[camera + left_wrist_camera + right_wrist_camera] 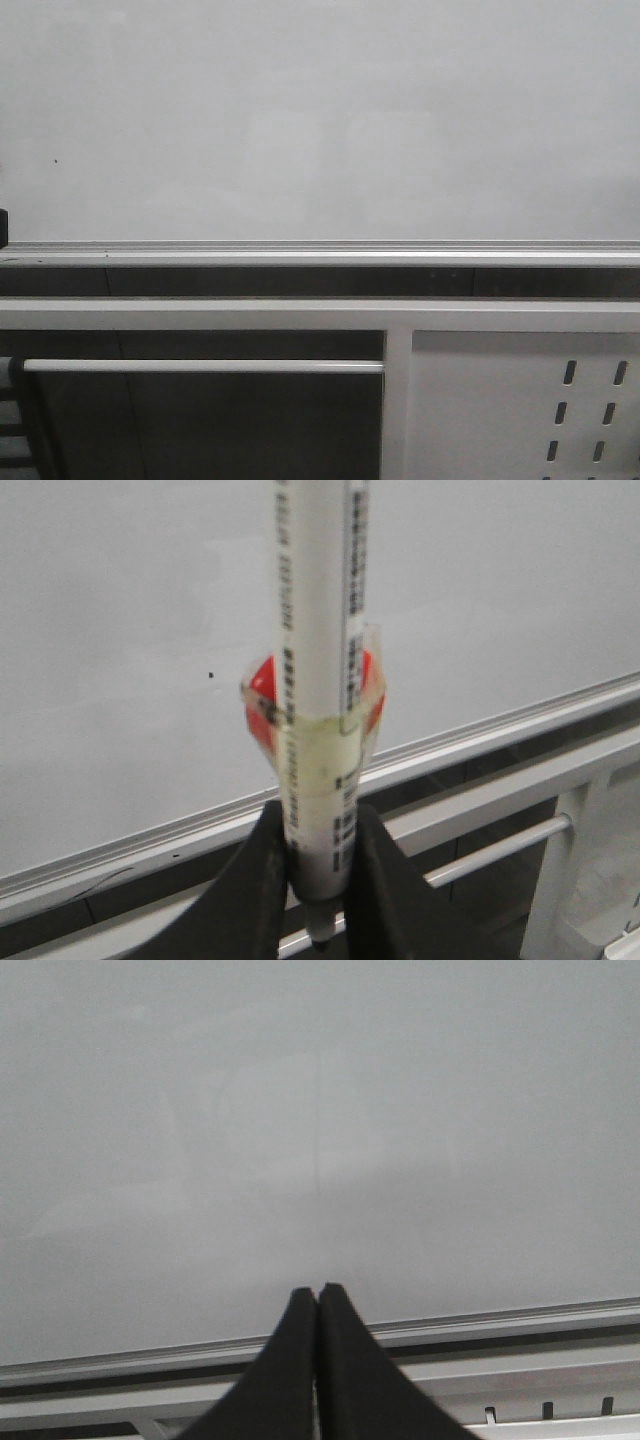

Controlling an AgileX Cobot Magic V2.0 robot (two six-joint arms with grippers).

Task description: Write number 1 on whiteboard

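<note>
The whiteboard (320,120) fills the upper half of the front view, glossy white above a silver frame edge (320,250); only the tip of my left gripper shows there, at the left edge. The number 1 is out of view. In the left wrist view my left gripper (318,812) is shut on a white marker (312,630) with black print. A red piece (262,680) is taped round its barrel, and its dark tip (322,940) sits low between the fingers. The whiteboard (120,630) lies behind it. My right gripper (317,1290) is shut with nothing in it, facing the whiteboard (320,1110).
A tiny black speck (55,160) marks the board's left part, also seen as a speck (210,674). Below the frame run a white rail (200,312) and a thin white bar (200,366). A white panel with oval slots (520,400) is at lower right.
</note>
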